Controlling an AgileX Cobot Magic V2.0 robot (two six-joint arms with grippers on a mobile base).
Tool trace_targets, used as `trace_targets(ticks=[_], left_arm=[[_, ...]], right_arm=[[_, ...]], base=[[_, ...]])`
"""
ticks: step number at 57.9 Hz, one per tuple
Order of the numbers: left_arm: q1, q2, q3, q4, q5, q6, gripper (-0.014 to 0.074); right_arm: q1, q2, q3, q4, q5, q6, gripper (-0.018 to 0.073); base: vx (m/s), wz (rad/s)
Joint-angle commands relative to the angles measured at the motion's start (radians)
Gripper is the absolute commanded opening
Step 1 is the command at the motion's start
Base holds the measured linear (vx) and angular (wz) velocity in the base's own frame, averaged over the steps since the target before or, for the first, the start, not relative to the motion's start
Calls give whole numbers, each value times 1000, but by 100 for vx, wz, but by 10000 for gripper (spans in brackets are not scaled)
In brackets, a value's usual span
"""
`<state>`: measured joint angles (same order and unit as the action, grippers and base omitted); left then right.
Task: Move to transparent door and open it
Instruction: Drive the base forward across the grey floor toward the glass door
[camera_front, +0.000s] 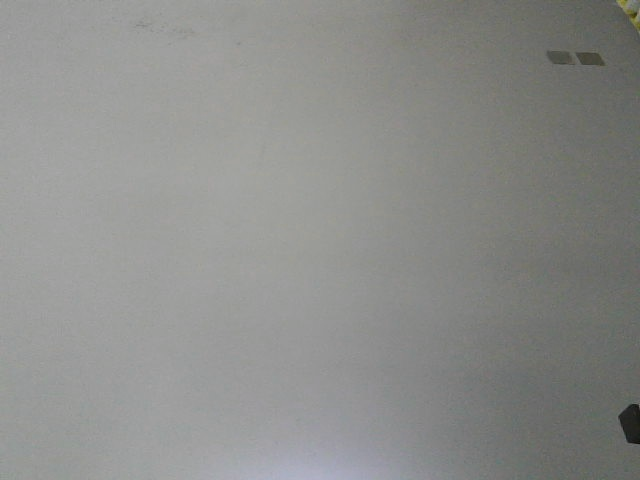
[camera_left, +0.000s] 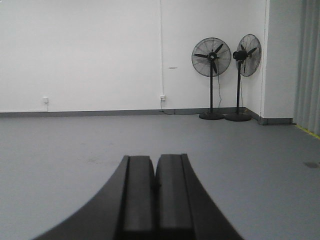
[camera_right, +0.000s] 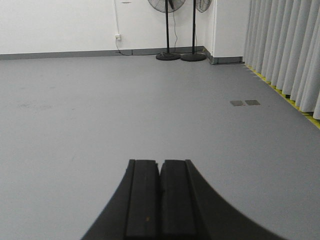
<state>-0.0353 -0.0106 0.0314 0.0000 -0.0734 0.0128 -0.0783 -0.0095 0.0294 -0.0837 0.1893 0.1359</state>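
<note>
The transparent door is out of view in every frame. My left gripper (camera_left: 155, 157) is shut and empty, held low over the grey floor and pointing at the white back wall. My right gripper (camera_right: 160, 162) is shut and empty too, pointing across the same floor toward the back right corner. The front view shows mostly bare grey floor (camera_front: 300, 250).
Two black pedestal fans (camera_left: 211, 75) (camera_left: 244, 75) stand in the back right corner; their bases show in the right wrist view (camera_right: 168, 56). Grey curtains (camera_right: 285, 45) hang along the right side behind a yellow floor line. Two small floor plates (camera_right: 245, 103) (camera_front: 576, 58) lie ahead right. Wall sockets (camera_left: 163, 98) sit low.
</note>
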Motion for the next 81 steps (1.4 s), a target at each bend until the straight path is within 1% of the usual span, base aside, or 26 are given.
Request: trace_targets(ticks=[1,15,46,81], left_arm=[[-6,-15,16,-6,-81,-4,-6],[-6,-15,16,-6,-81,-4,-6],[-6,-15,16,-6,-81,-4,-6],[-6,-15,16,-6,-81,-4,-6]], right_arm=[[-3,-16,5,-3,-82,-5,-9],[-3,-16,5,-3,-82,-5,-9],[-3,-16,5,-3,-82,-5,-9],[-3,-16,5,-3,-82,-5,-9]], base=[[9,10],[6,0],[8,-15],[21,-14]])
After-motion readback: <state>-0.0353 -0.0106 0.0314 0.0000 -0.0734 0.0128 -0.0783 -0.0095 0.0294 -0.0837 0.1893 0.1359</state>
